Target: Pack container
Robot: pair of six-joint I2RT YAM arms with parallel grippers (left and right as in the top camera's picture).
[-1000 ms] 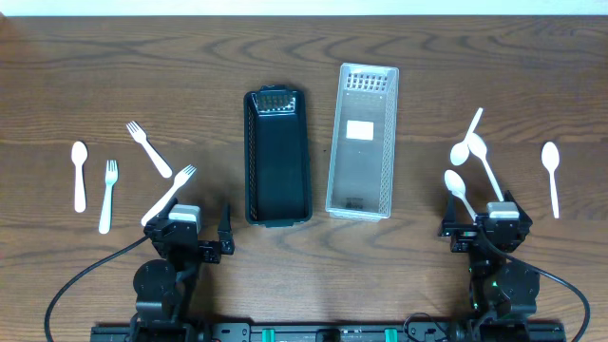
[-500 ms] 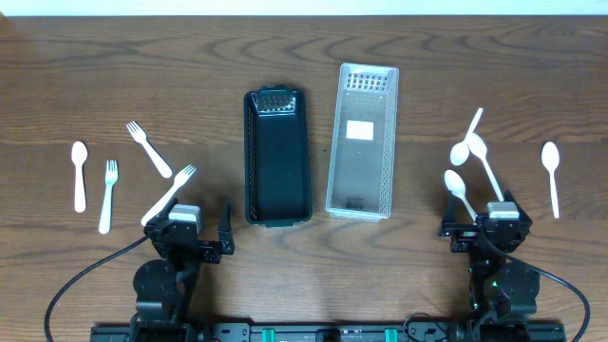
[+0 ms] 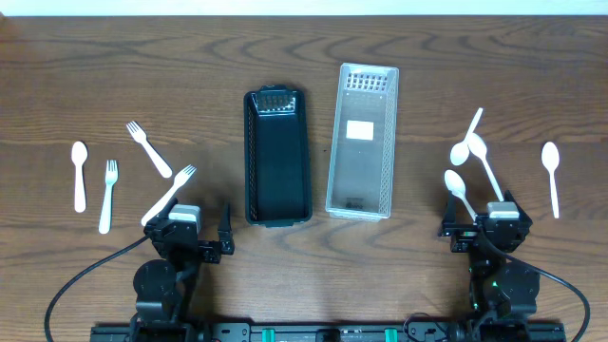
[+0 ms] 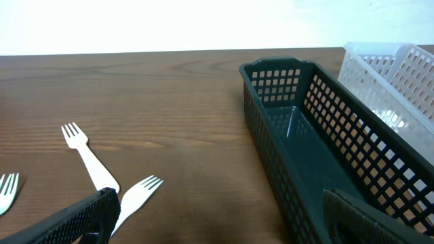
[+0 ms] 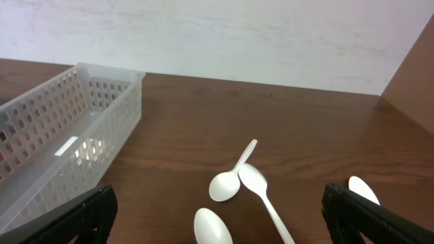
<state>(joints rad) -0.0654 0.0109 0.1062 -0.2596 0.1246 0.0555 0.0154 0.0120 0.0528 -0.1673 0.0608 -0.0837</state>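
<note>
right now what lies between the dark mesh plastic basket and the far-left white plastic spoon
Three white plastic forks, shown in the overhead view: one beside the spoon, two nearer the basket.

Wooden table [image 3: 95,57], black basket [image 3: 277,157] beside clear basket [image 3: 362,141], three forks [image 3: 149,148] and a spoon [image 3: 79,176] left, four spoons [image 3: 550,157] right

Left wrist view: black basket [image 4: 274,85] cut by bottom edge, clear basket [image 4: 400,68] by right edge, 1 fork [image 4: 5,193] by left edge. Right wrist view: 2 spoons [image 5: 211,227] cut at bottom.
</note>
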